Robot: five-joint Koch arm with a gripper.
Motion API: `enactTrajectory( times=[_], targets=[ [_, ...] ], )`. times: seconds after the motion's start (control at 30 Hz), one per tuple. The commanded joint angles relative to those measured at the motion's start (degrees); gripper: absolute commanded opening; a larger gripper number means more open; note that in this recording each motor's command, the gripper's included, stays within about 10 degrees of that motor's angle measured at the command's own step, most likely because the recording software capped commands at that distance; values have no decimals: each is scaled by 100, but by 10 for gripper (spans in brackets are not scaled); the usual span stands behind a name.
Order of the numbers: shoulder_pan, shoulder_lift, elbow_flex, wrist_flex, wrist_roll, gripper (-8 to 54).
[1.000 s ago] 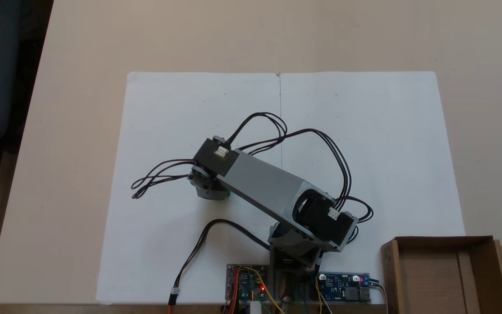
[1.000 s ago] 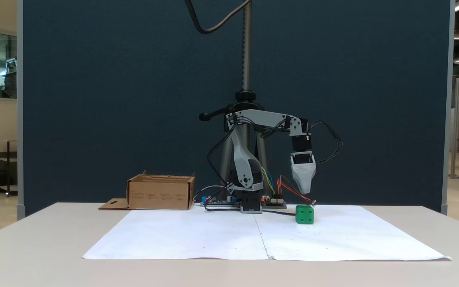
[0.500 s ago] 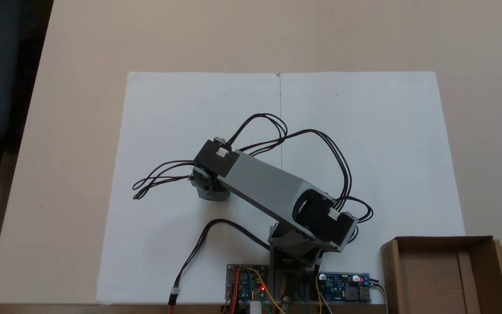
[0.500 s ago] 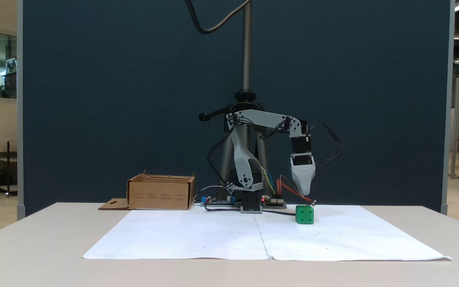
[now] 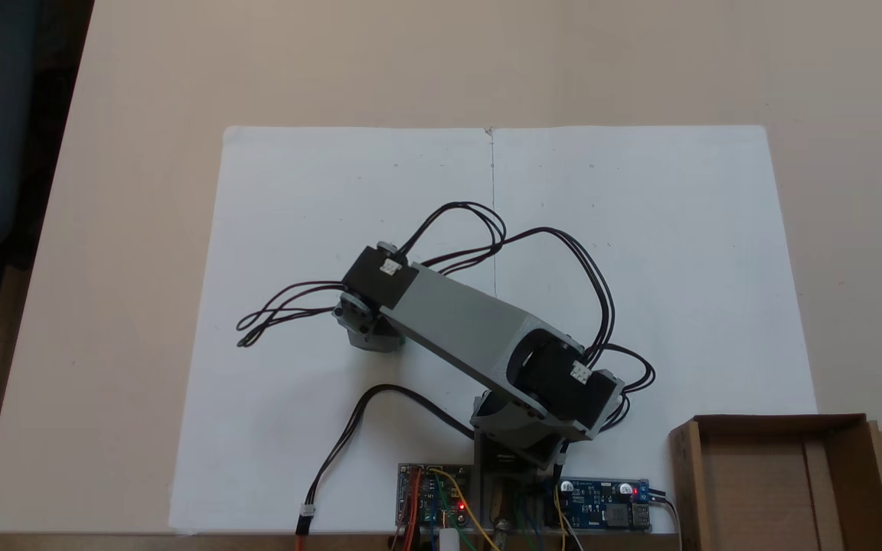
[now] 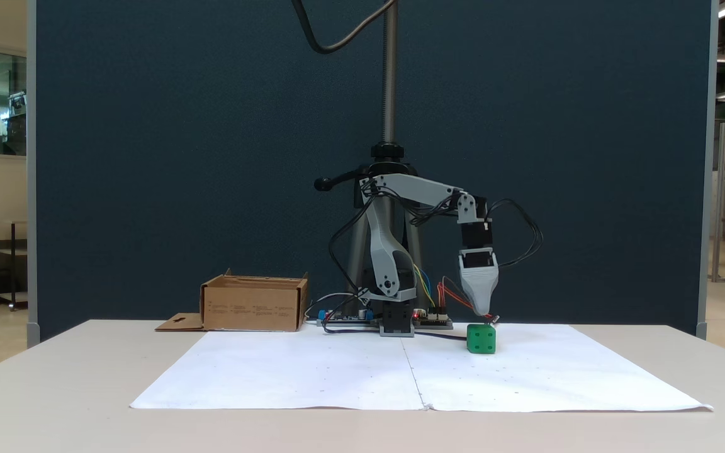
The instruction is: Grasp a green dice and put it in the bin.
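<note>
We see the green dice [image 6: 481, 338] on the white paper [image 6: 337, 371], directly under the gripper [image 6: 484, 313]; the cardboard bin [image 6: 254, 305] stands well apart from the dice. We cannot tell whether the fingers are apart. We judge that we should lower straight, so the tips pass on both sides of the dice.

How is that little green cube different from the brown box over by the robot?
The green dice is bright green with round pips; the bin is plain brown cardboard. The dice is far smaller. The dice is a closed cube on white paper under the gripper; the bin is open-topped, partly on the paper's corner. Both rest on the table.
</note>
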Motion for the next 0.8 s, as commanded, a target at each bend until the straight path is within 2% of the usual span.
enactTrajectory(
  times=[0.0,0.5,0.77],
  targets=[
    [-79,35,-53,-202,158,422],
    [-237,-984,167,-782,158,422],
    [-149,-1204,246,-853,149,415]
  ],
)
